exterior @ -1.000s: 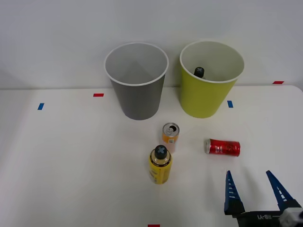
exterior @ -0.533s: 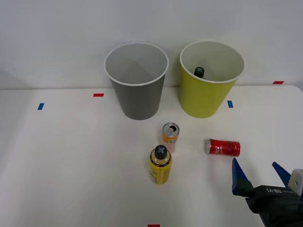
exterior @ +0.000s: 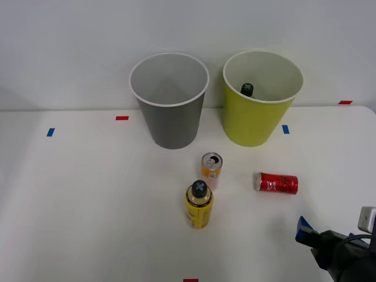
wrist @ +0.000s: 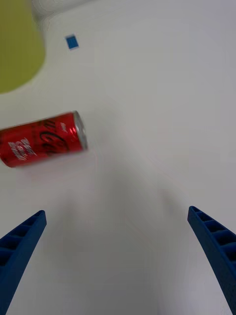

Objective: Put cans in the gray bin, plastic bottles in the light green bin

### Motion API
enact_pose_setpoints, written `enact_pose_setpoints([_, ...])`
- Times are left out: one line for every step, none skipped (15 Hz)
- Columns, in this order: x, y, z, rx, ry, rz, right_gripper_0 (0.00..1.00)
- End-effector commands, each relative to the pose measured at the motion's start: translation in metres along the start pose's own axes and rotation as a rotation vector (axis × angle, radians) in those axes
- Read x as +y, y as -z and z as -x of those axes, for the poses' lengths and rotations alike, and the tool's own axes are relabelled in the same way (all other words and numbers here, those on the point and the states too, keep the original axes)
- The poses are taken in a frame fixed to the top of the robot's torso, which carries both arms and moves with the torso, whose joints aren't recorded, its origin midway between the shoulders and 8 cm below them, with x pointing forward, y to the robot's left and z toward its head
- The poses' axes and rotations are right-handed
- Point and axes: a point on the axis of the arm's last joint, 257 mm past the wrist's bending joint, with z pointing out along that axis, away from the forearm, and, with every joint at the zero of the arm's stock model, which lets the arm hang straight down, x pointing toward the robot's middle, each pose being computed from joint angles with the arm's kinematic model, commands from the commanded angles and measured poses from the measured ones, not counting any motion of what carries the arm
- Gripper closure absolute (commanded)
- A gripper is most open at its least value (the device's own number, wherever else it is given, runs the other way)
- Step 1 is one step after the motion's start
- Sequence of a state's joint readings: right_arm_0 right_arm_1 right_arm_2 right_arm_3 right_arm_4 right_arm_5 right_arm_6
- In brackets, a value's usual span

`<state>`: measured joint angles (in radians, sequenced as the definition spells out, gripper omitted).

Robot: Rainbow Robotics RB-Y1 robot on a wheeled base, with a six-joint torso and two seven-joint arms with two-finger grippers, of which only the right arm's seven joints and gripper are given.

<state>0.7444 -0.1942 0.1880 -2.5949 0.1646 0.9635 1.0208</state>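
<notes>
Blue fingers (wrist: 22, 246) spread wide, holding nothing, red can (wrist: 42, 139) near

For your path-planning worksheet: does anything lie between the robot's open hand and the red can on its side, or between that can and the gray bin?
Nothing lies between the right hand and the red can: bare table. Toward the gray bin, the upright orange can stands near the straight line.

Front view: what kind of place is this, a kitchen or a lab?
Likely a robot test bench: a bare white table with coloured tape markers, two sorting bins, gray and light green, against a plain wall.
</notes>
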Motion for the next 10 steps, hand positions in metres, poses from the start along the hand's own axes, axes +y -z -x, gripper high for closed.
enact_pose_setpoints([0.004, -0.002, 0.01, 0.032, -0.226, -0.062, 0.0])
enact_pose_setpoints([0.006, -0.003, 0.01, 0.041, -0.276, -0.066, 0.0])
enact_pose_setpoints([0.01, -0.004, 0.013, 0.042, -0.355, -0.069, 0.0])
enact_pose_setpoints([0.014, -0.005, 0.018, 0.033, -0.408, -0.059, 0.0])
enact_pose_setpoints([0.018, -0.006, 0.02, 0.035, -0.474, -0.054, 0.0])
enact_pose_setpoints([0.023, -0.007, 0.019, 0.06, -0.562, -0.061, 0.0])
enact_pose_setpoints([0.029, -0.007, 0.019, 0.077, -0.621, -0.061, 0.0])
enact_pose_setpoints([0.034, -0.007, 0.02, 0.093, -0.697, -0.067, 0.0])
enact_pose_setpoints([0.037, -0.007, 0.02, 0.105, -0.753, -0.071, 0.0])
enact_pose_setpoints([0.045, -0.007, 0.02, 0.127, -0.831, -0.064, 0.0])
